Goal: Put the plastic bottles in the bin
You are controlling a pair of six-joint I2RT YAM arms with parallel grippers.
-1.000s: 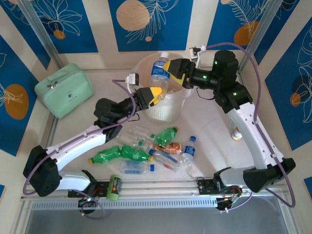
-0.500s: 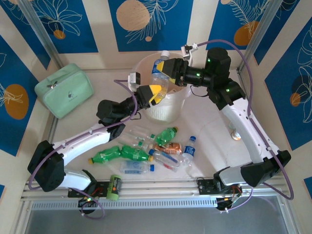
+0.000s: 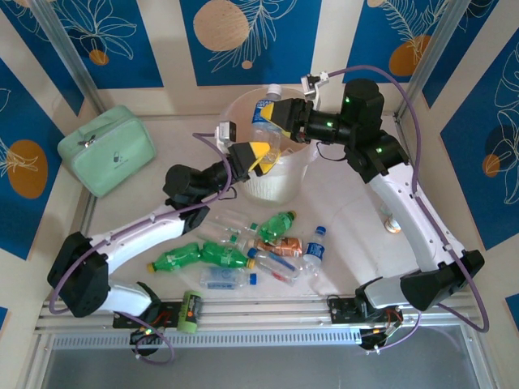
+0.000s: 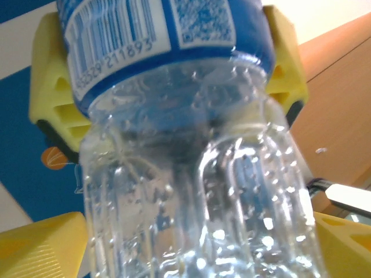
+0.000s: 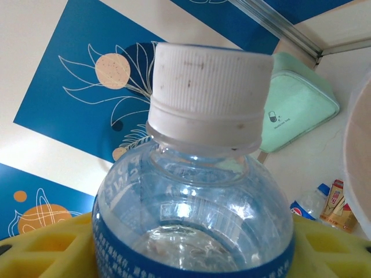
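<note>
- Nearest me, by the front rail: a small green and orange cylinder [image 3: 189, 312] is lying on its side, close to my left arm's base.
- Just beyond it, a heap of small plastic bottles [image 3: 243, 251] is lying on the pale table [image 3: 349, 194] between my two arms. Three are green, several are clear with blue labels and caps, and one with a brown-orange label [image 3: 280, 245] is in the middle. All of these are lying outside the bin.
- Further out, my left gripper [image 3: 258, 156] is reaching up at the near rim of the round pale pinkish-white bin with a thin white liner [image 3: 284, 182].
- Its yellow fingers [image 4: 46, 246] are flanking the ribbed lower body of a clear plastic bottle with a blue label and white cap [image 4: 197, 191]. I cannot tell whether they are pressing on it or standing just clear.
- Just past that, my right gripper [image 3: 276, 117] is clamping the same bottle across the blue label, a yellow finger [image 4: 52, 75] on each side.
- Seen from above, the held bottle is hanging over the bin's open mouth, cap end [image 5: 211, 95] farthest from me, not yet inside.
- Far left: a mint-green rectangular zip case [image 3: 108, 150] is lying on the table, well apart from the bin.
- Farthest: blue wall panels with pale leaf drawings [image 3: 243, 32] are standing behind everything.
</note>
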